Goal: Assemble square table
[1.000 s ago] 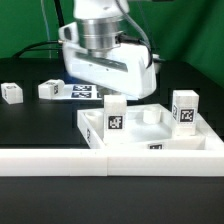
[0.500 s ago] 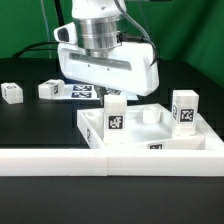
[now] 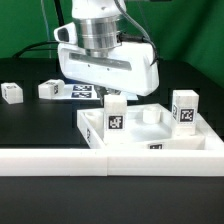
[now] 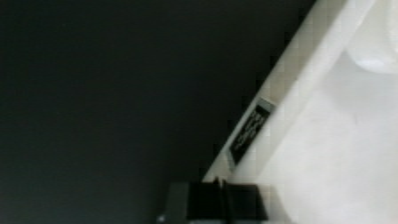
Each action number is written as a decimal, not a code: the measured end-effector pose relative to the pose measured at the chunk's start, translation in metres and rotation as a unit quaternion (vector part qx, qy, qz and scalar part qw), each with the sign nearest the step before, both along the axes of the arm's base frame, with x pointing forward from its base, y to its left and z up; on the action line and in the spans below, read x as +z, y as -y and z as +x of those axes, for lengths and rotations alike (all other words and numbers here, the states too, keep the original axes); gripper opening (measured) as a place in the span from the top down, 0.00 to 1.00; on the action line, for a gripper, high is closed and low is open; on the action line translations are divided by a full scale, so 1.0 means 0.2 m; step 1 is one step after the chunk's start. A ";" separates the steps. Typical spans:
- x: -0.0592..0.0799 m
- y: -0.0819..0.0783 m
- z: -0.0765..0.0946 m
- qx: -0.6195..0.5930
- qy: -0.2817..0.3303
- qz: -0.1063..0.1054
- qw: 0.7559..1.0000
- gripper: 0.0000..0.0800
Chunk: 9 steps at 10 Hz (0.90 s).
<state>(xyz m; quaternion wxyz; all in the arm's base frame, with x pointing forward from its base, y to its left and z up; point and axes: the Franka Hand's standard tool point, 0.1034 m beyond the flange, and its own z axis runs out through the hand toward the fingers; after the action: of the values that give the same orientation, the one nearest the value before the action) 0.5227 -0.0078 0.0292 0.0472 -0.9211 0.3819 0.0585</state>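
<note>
The gripper (image 4: 210, 200) was held low at the far side of the slab (image 3: 150, 138), with its jaws brought together and nothing seen between them. In the exterior view the fingertips were hidden by the near leg (image 3: 116, 112), so contact with that leg could not be told. The jaws were probably closed for a push or a pass by the parts rather than for a grasp.

The slab was set against the wall (image 3: 50, 160), most likely so that it would be braced while legs were fitted. The near leg was stood upright at the slab's corner toward the exterior view's left, and a second leg (image 3: 184, 108) toward its right. A low white stub (image 3: 150, 117) was seen between them.

A third leg (image 3: 11, 93) and a fourth leg (image 3: 50, 89) were seen loose on the black table (image 3: 40, 125), well apart from the slab. The marker board (image 3: 82, 92) was partly covered by the arm. A green backdrop (image 3: 12, 25) was glimpsed behind.
</note>
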 end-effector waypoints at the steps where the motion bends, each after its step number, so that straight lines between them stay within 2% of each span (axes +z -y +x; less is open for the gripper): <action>1: 0.00 0.00 0.01 -0.088 0.001 -0.009 0.996 1.00; 3: 0.00 -0.04 0.03 -0.139 0.016 -0.015 0.990 1.00; 4: 0.00 -0.04 0.03 -0.131 0.017 -0.016 0.991 0.92; 5: 0.00 -0.03 0.03 -0.132 0.017 -0.016 0.991 0.92; 7: -0.01 -0.03 0.03 -0.132 0.016 -0.016 0.991 0.48; 8: -0.01 -0.04 0.03 -0.150 0.012 -0.016 0.988 0.48; 9: -0.01 -0.09 0.02 -0.181 0.007 -0.017 0.983 0.28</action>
<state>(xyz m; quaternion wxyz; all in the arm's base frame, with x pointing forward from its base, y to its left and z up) 0.5262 0.0095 0.0265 0.0439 -0.8379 0.5428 0.0364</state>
